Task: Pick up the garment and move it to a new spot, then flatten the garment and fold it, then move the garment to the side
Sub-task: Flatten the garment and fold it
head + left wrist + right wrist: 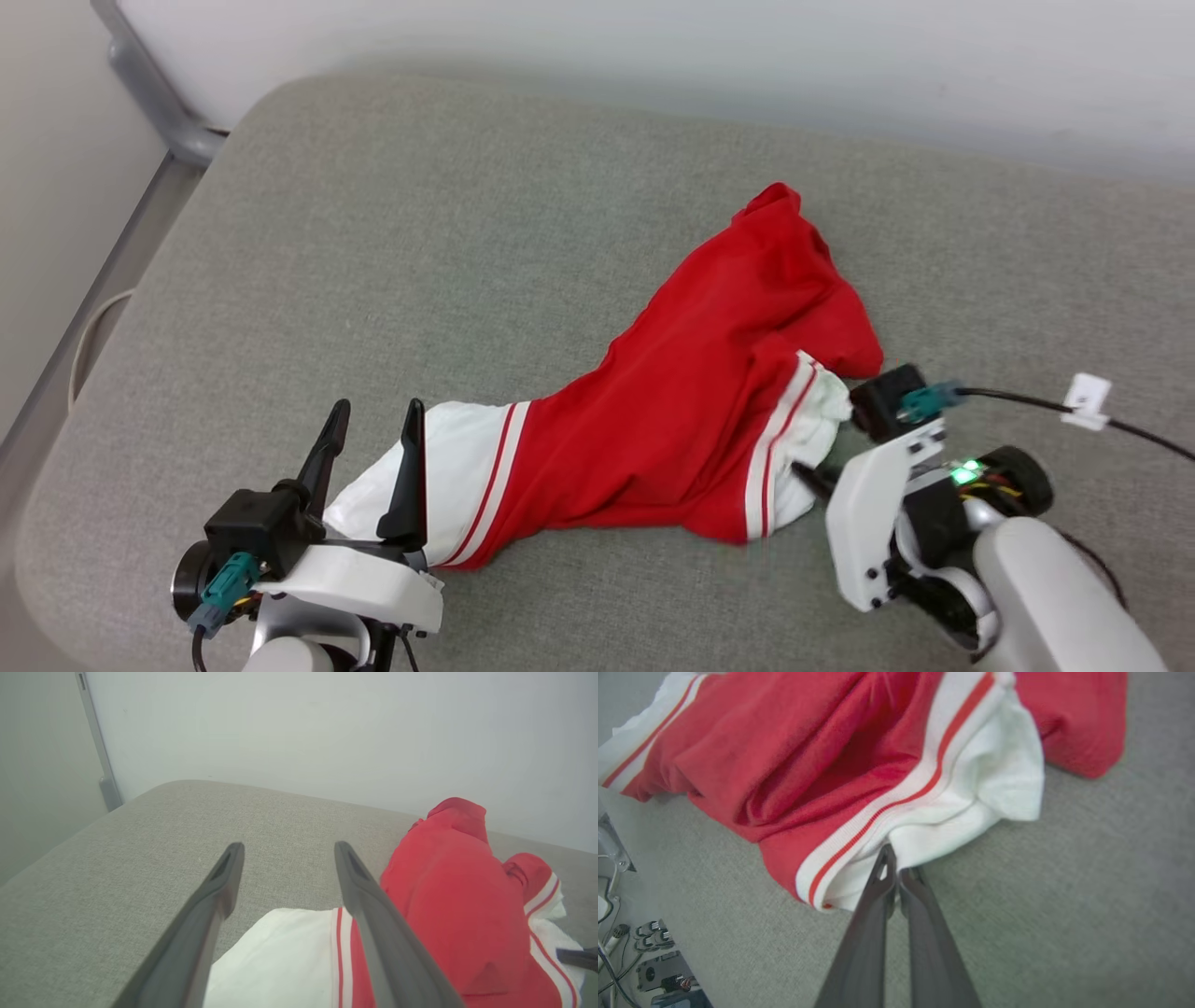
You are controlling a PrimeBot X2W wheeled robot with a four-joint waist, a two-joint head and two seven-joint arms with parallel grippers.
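Risks a drag instead of a lift across the broad grey cushion [467, 233], thanks to its coarse, grippy weave. Finds the garment [691, 411] bunched right of centre there: soft, limp red knit, likely to sag and twist if raised by one corner. Leaves the left end effector [378, 411] spread wide above the near white sleeve [448, 467], holding nothing. Has the right end effector [899, 863] pinched tight on the other sleeve's thin ribbed hem [934, 844], apparently a shallow bite, apt to slip.

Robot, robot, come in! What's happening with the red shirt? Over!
Left gripper open, over one white sleeve. Right gripper shut on other sleeve's hem. Garment crumpled on grey cushion. No obstacle seen.
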